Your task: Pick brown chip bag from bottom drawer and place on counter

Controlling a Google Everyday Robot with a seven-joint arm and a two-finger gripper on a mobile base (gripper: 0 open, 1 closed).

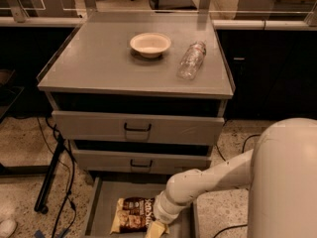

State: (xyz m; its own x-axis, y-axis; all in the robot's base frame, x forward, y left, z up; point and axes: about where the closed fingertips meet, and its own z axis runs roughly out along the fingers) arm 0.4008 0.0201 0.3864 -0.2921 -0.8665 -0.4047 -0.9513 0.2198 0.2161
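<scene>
White arm (218, 177) extended down and leftward, wrist (171, 207) bent, tool (155, 228) held low at the view's bottom edge

With the gripper (155, 228) low in the bottom drawer (105, 202) beside the brown chip bag (132, 214), the counter (94, 63) above is free along its front and left, bowl (150, 44) and bottle (191, 59) set farther back.

Smooth cream-white arm (218, 179) of rounded tubular shells with a bulbous wrist; its tan end effector (155, 228) sits down in the bottom drawer (106, 203).
</scene>
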